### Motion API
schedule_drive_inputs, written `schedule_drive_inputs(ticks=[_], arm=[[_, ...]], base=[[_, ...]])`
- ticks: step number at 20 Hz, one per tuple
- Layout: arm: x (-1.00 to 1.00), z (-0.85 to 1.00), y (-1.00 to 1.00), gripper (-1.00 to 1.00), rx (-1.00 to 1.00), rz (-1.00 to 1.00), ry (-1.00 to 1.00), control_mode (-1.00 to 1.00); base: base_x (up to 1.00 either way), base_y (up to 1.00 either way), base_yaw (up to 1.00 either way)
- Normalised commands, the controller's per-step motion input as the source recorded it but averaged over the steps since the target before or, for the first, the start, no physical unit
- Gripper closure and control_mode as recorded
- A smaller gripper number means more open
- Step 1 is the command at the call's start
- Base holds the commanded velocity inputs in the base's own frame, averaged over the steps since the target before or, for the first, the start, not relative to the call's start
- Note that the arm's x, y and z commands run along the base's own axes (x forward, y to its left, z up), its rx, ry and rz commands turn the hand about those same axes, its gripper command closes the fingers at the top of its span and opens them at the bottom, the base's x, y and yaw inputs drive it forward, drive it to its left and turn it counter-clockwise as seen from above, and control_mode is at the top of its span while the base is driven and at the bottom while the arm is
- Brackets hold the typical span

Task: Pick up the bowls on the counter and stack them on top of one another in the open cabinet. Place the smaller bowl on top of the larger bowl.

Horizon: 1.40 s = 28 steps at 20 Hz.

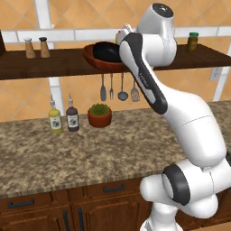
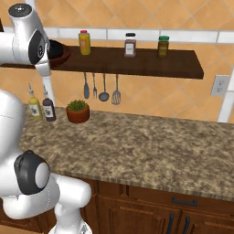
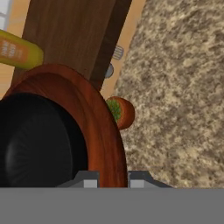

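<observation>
The small glossy black bowl [image 1: 106,50] [image 3: 39,144] lies inside the wide reddish-brown bowl [image 1: 90,56] [image 3: 98,127]. Both are at the front edge of the dark wooden shelf [image 1: 40,65] [image 2: 137,61] and the brown bowl overhangs it, slightly tilted. From the right base view the pair [image 2: 61,54] peeks out behind my arm. In the hand view my gripper [image 3: 113,180] has the brown bowl's rim filling the gap between its fingertips [image 3: 90,183], so it looks shut on that rim. The granite counter [image 1: 90,149] [image 2: 146,141] lies below.
A terracotta plant pot [image 1: 99,115] [image 2: 77,112] [image 3: 121,112] and two sauce bottles [image 1: 55,118] [image 1: 72,117] stand at the counter's back. Utensils [image 1: 122,88] hang under the shelf. Shakers [image 1: 30,48], a yellow bottle [image 2: 84,42] [image 3: 19,51] and jars [image 2: 130,45] occupy the shelf.
</observation>
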Motion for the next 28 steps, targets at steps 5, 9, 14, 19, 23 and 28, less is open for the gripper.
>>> schedule_drive_inputs(ticks=[5,9,14,19,23,28], arm=[[0.61,0.00,0.27,1.00,-0.01,-0.03,0.00,-1.00],[0.61,0.00,0.32,1.00,-0.02,-0.04,0.00,-1.00],[0.59,-0.13,0.28,1.00,-0.04,-0.03,0.02,-1.00],[0.57,-0.13,0.28,-1.00,-0.03,-0.02,0.00,-1.00],[0.23,-0.03,0.24,-1.00,-0.01,-0.01,0.00,-1.00],[0.00,0.00,0.00,-1.00,0.00,0.00,-0.21,-1.00]], base=[[0.00,0.00,0.00],[0.00,0.00,0.00],[0.00,0.00,0.00],[0.00,0.00,0.00],[0.00,0.00,0.00],[0.00,0.00,0.00]])
